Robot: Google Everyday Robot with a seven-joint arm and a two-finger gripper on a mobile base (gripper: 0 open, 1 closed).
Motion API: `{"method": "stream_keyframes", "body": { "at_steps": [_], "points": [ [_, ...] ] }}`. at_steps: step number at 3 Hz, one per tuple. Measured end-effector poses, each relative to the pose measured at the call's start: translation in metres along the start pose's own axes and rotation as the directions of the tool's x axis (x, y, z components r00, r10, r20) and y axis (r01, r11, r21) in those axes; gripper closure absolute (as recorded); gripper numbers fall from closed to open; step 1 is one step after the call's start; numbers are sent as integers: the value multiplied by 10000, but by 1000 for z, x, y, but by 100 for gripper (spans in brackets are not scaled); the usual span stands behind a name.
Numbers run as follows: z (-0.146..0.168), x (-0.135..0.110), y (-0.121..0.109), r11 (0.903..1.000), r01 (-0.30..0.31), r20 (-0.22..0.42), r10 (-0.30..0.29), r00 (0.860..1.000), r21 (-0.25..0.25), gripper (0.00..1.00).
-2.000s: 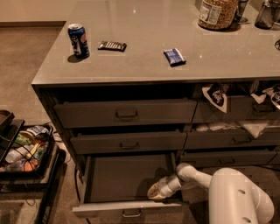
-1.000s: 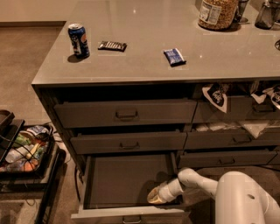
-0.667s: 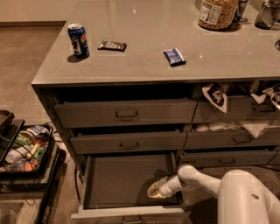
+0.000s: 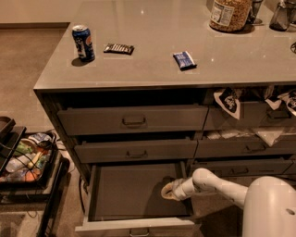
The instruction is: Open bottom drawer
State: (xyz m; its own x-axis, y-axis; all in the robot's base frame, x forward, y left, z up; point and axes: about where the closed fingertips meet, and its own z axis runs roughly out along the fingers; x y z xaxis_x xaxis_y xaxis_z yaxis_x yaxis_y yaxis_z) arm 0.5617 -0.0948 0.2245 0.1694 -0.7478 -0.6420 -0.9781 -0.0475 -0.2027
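Note:
The bottom drawer of the left stack stands pulled far out, showing its dark flat inside, which looks bare. Its slim grey front with a small centre pull lies at the lower edge of the view. My gripper is at the end of the white arm, which comes in from the lower right. It hangs over the drawer's inside near the right wall.
Two taller drawers sit above it, slightly ajar. The right stack shows snack bags. On the counter are a blue can, a dark bar, a blue packet and a jar. A tray cart with items stands left.
The gripper has shifted slightly over the drawer's right side, up and a little to the right. The drawer stays pulled out as before.

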Motion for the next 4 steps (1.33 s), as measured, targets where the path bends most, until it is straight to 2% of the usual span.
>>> {"method": "stream_keyframes", "body": {
  "at_steps": [2,4],
  "points": [
    [-66,-2,-18,9947,240,-1210,-118,9926,1001,100],
    [-98,-11,-8,9893,479,-1878,-213,9820,1382,100]
  ]
}}
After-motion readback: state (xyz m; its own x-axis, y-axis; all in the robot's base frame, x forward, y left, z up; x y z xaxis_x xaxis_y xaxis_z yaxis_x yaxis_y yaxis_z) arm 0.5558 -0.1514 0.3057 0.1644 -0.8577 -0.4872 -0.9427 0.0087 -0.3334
